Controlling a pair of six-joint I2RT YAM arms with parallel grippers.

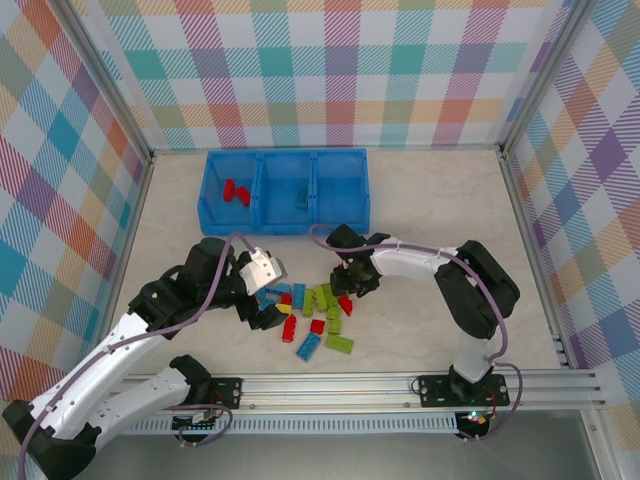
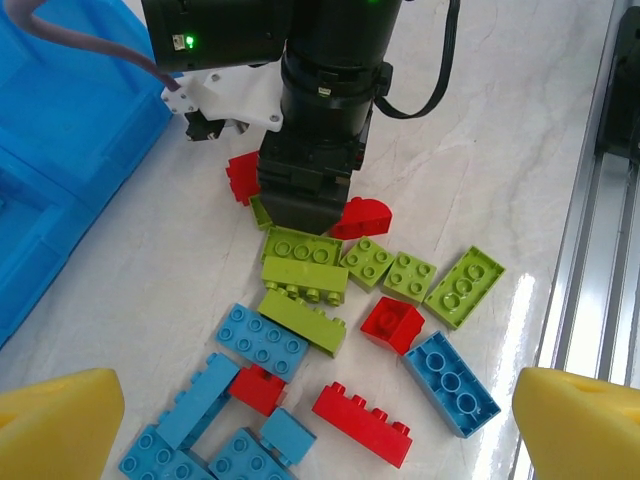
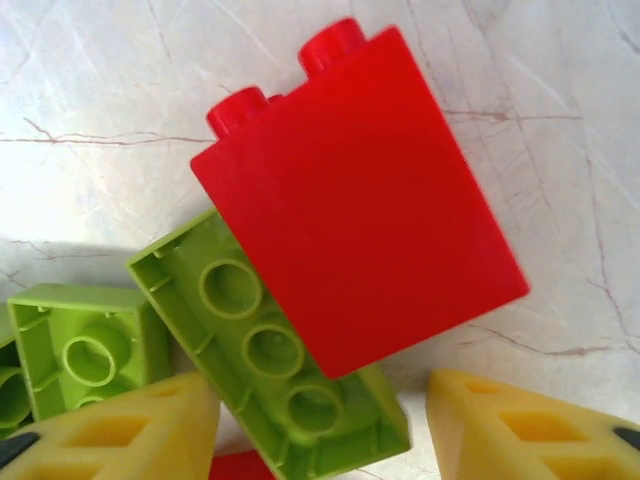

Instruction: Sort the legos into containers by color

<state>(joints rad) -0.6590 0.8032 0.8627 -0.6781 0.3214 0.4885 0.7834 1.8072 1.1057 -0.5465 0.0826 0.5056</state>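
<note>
The right gripper (image 3: 320,432) stands about half open, its yellow fingertips (image 3: 110,430) set apart at the lower corners of its wrist view, and it has hold of nothing. Just ahead of the gap lies a red brick (image 3: 360,200) on its side, its studs pointing up and to the left. It overlaps a lime green brick (image 3: 270,360) that lies upside down with its hollow underside showing. The fingertips do not appear to touch either brick. A second upturned green brick (image 3: 85,350) lies just beside it on the left.

In the top view the right gripper (image 1: 347,285) is down at the far edge of the pile of legos (image 1: 310,318), which lies on the pale marbled table (image 1: 450,200) between the two arms.

The left gripper (image 2: 318,425) is wide open and holds nothing. It hangs above the near left part of the pile. Below it lie a blue brick (image 2: 262,340), a long red brick (image 2: 362,425), another blue brick (image 2: 450,383) and several green ones (image 2: 300,245).

Well beyond the pile sits the blue tray (image 1: 285,153). Its left compartment holds red bricks (image 1: 236,191), and its middle compartment holds a blue brick (image 1: 300,198).
</note>
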